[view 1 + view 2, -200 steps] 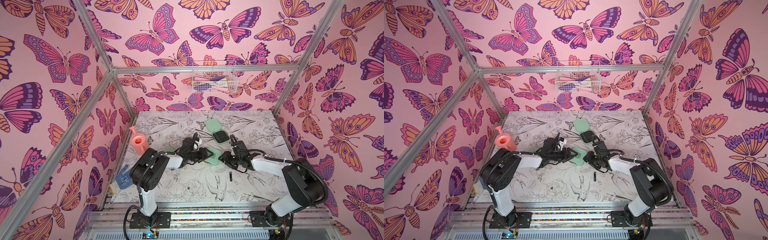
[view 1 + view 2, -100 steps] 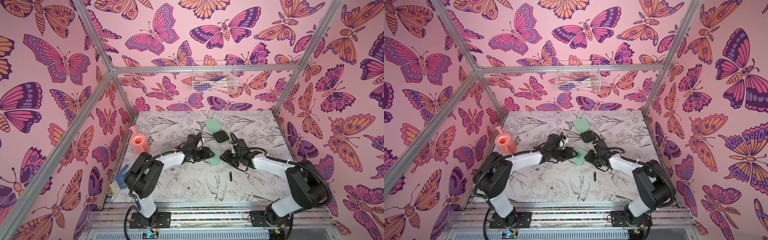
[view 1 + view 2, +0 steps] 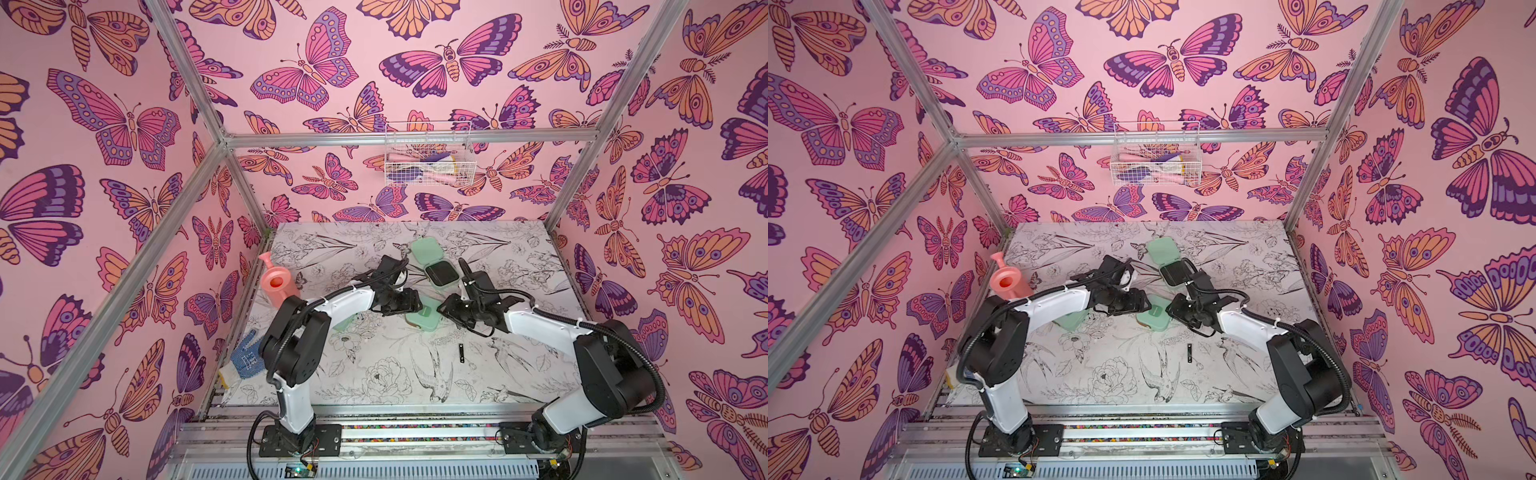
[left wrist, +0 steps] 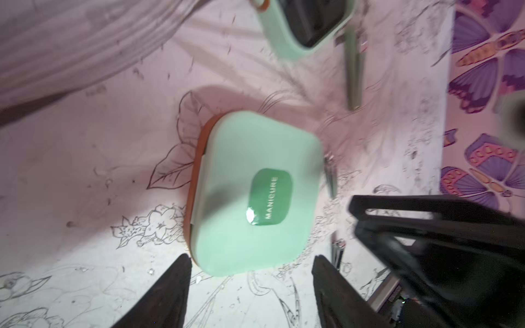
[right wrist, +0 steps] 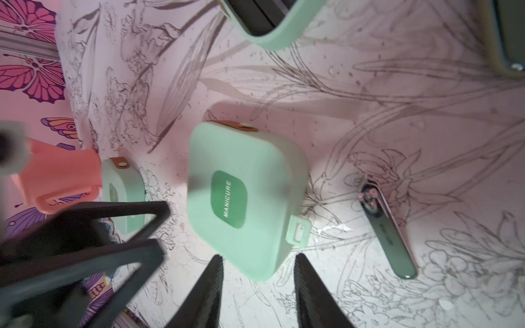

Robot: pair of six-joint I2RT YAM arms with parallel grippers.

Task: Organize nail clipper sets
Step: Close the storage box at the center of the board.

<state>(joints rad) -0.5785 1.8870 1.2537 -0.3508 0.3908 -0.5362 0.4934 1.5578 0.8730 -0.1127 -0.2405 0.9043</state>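
A closed mint-green case [image 3: 424, 321] [image 3: 1154, 318] of the nail clipper sets lies mid-table, its dark "MANICURE" mark up [image 4: 255, 193] [image 5: 244, 198]. My left gripper [image 4: 250, 258] [image 3: 409, 301] is open, and the case's near edge sits just between its fingertips. From the opposite side my right gripper [image 5: 258, 255] [image 3: 448, 309] is open too, with a corner of the case between its tips. An open case [image 3: 440, 274] with a black inside lies behind. A third closed case [image 3: 345, 323] [image 5: 125, 181] is partly hidden under my left arm. A grey clipper [image 5: 389, 233] lies loose.
A pink watering can [image 3: 276, 284] [image 3: 1005, 283] stands at the table's left edge. Near the front left corner lies a blue glove [image 3: 245, 359]. A small dark tool [image 3: 460, 353] [image 3: 1189, 354] rests in front of the case. A white wire basket [image 3: 428, 160] hangs on the back wall.
My left arm has stayed at the middle case and its jaws have widened. The right gripper's jaws have narrowed. The case has barely shifted.
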